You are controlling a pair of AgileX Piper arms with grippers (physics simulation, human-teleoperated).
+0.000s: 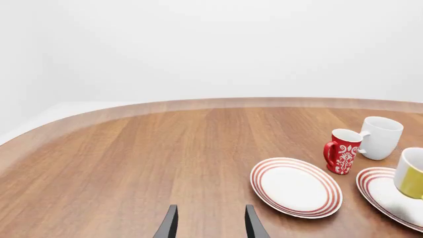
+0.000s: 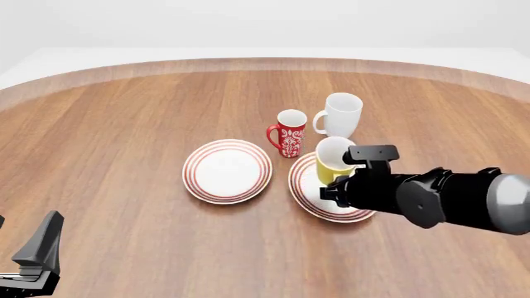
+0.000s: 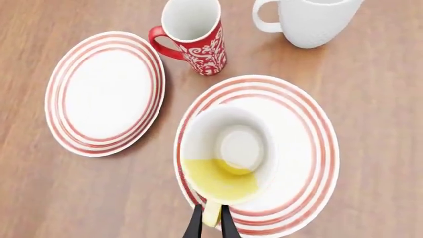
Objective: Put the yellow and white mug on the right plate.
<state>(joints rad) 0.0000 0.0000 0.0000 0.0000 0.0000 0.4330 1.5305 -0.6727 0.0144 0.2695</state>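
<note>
Yellow and white mug (image 2: 332,160) stands upright over the right plate (image 2: 309,192), just right of centre in the front view, white on its upper outside and yellow on its lower part. The right gripper (image 3: 211,224) has its two dark jaws clenched on the mug's yellow handle (image 3: 211,214), seen at the bottom edge of the right wrist view. From that view the mug sits over the plate's lower left part; whether its base touches the plate cannot be told. The right arm (image 2: 439,197) reaches in from the right edge of the front view and covers part of the plate.

A second red-ringed plate (image 2: 227,171) lies bare just left of the first, near the frame's centre. A red patterned mug (image 2: 288,133) stands just above the gap between the two plates, and a larger all-white mug (image 2: 338,115) stands just to its upper right.

The left gripper (image 1: 210,224) is at the bottom of the left wrist view, jaws released and apart over bare wooden table (image 2: 124,124). In the front view it sits in the lower left corner, well apart from the dishes.
</note>
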